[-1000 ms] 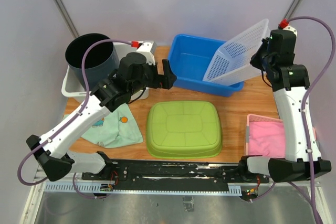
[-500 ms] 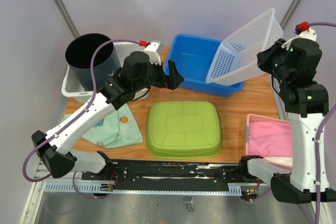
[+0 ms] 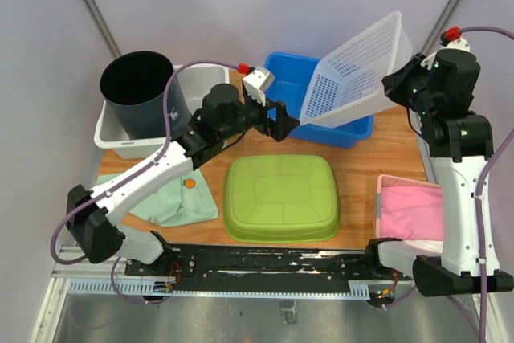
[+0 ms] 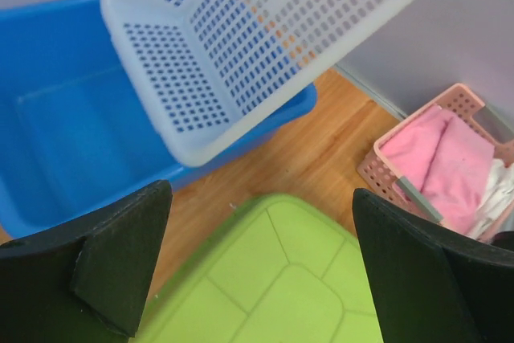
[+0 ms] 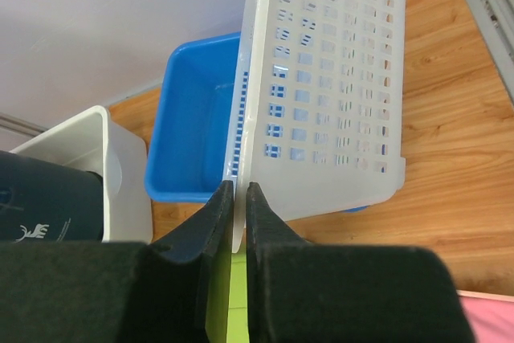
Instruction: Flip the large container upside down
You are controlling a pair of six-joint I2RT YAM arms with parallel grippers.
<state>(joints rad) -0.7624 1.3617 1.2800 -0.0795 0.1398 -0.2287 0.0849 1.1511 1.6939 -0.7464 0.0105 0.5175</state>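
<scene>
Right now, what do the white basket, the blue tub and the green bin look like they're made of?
The white basket looks like thin matte plastic, its walls a grid of holes. The blue tub: smooth, slightly glossy plastic, with soft highlights. The green bin: rigid satin plastic, probably, with moulded panel lines on top.

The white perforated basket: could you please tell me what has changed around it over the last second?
The right gripper, shut on the rim of the white perforated basket, raised it and swung it left over the blue bin. The open left gripper advanced right towards its lower corner. The green tub and black bucket stayed put.
</scene>
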